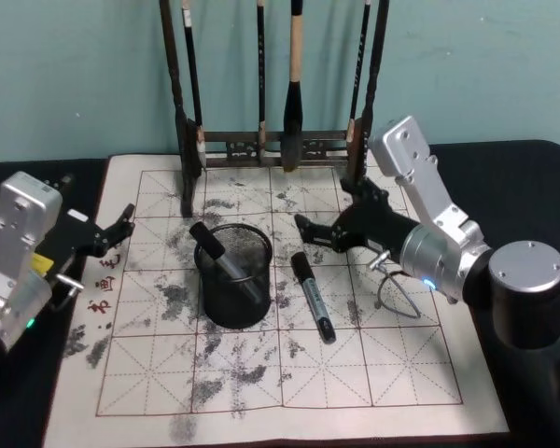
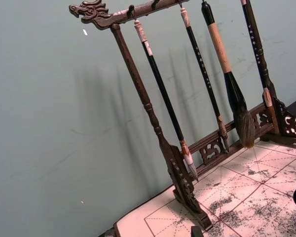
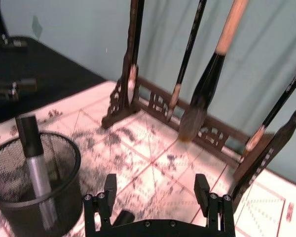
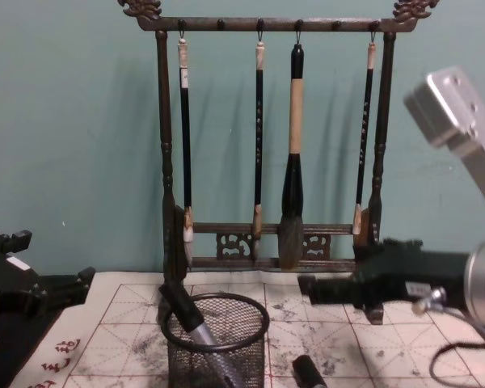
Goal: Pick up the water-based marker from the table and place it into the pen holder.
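Observation:
The pen holder (image 1: 235, 280), a round black mesh cup, stands mid-mat and holds one grey, black-capped marker (image 1: 220, 259) leaning inside. A second water-based marker (image 1: 313, 297) lies flat on the mat just right of the cup. My right gripper (image 1: 319, 231) hovers open above the far end of that lying marker, with nothing between its fingers. In the right wrist view its fingers (image 3: 110, 190) are spread wide, and the cup (image 3: 64, 197) with its marker (image 3: 34, 163) is beside them. My left gripper (image 1: 121, 229) rests open at the mat's left edge, apart from everything.
A tall dark wooden brush rack (image 1: 271, 149) with several hanging brushes stands at the mat's back edge, close behind my right gripper. The ink-stained gridded paper mat (image 1: 261, 373) covers the black table. A loose cable (image 1: 397, 294) hangs under my right wrist.

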